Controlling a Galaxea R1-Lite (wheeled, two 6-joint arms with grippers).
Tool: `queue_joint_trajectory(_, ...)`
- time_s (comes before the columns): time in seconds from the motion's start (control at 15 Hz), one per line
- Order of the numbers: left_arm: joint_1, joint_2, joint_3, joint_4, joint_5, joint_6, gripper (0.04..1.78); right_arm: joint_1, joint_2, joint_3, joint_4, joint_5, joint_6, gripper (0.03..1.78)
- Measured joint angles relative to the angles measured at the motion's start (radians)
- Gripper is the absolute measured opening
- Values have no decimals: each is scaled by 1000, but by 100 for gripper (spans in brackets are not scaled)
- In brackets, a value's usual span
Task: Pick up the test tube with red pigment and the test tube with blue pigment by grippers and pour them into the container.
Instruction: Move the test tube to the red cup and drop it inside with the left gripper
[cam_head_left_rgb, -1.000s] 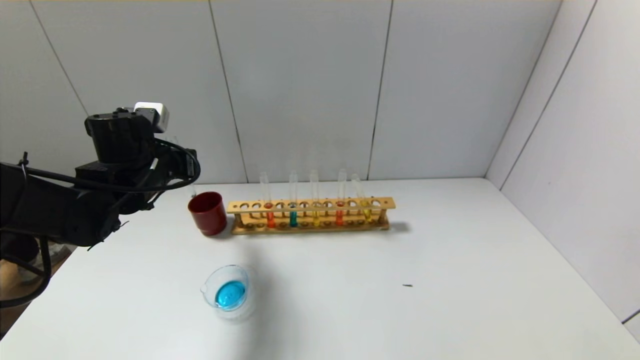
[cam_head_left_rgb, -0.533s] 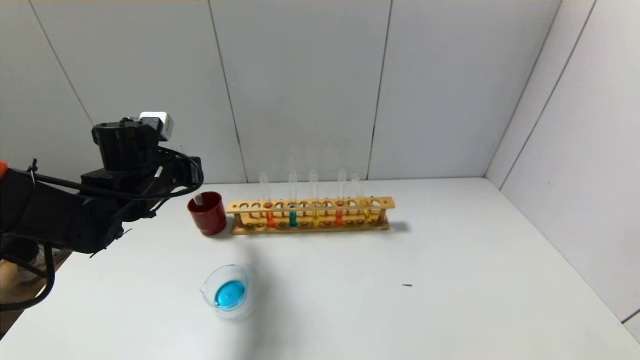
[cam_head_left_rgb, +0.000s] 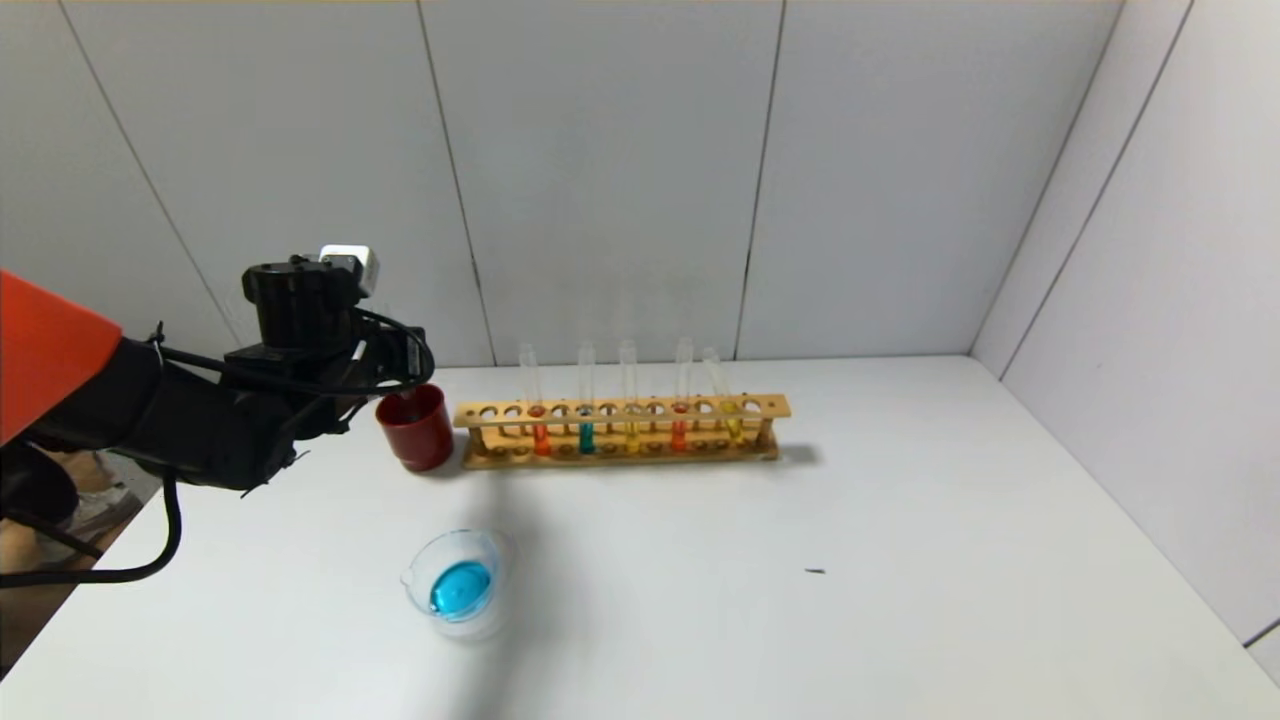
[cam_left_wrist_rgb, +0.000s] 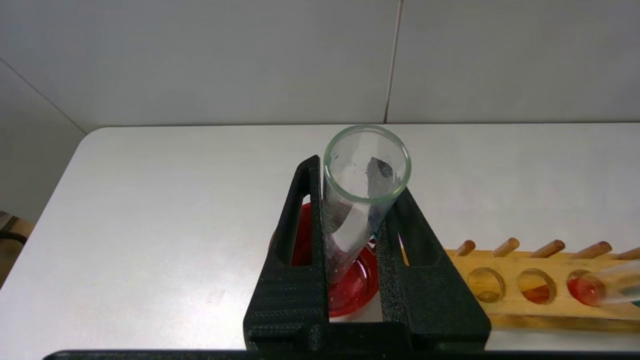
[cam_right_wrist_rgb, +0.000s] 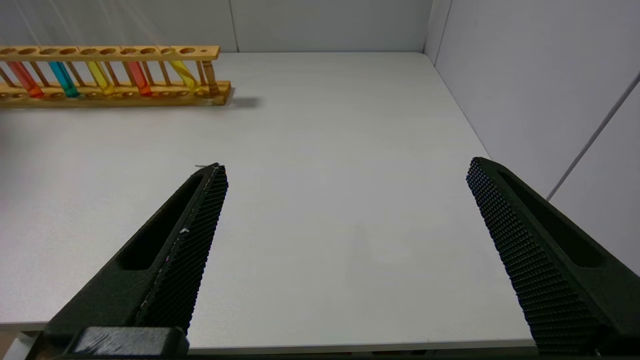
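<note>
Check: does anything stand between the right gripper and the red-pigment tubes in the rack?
Nothing visible does. Only bare table lies between the open right gripper and the wooden rack, where two orange-red test tubes stand beside a teal tube.

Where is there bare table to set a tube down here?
Bare: the table right of the dish and in front of the rack, up to the right wall. Crowded: the back left, where the left gripper holds an empty tube over the red cup.
</note>
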Motion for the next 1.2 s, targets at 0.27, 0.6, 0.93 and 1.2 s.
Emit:
queue_joint_trajectory(0.27, 1, 76, -54, -3, 2, 3, 32, 0, 0, 0, 0, 0, 0, 175)
queue_joint_trajectory(0.6, 5, 136, -76, -10, 1, 0, 32, 0, 0, 0, 0, 0, 0, 175)
queue_joint_trajectory(0.93, 6, 162, -82, -16, -1, 5, 43, 0, 0, 0, 0, 0, -1, 175)
queue_joint_trajectory(1.2, 7, 169, -84, -13, -2, 6, 97, 0, 0, 0, 0, 0, -1, 175)
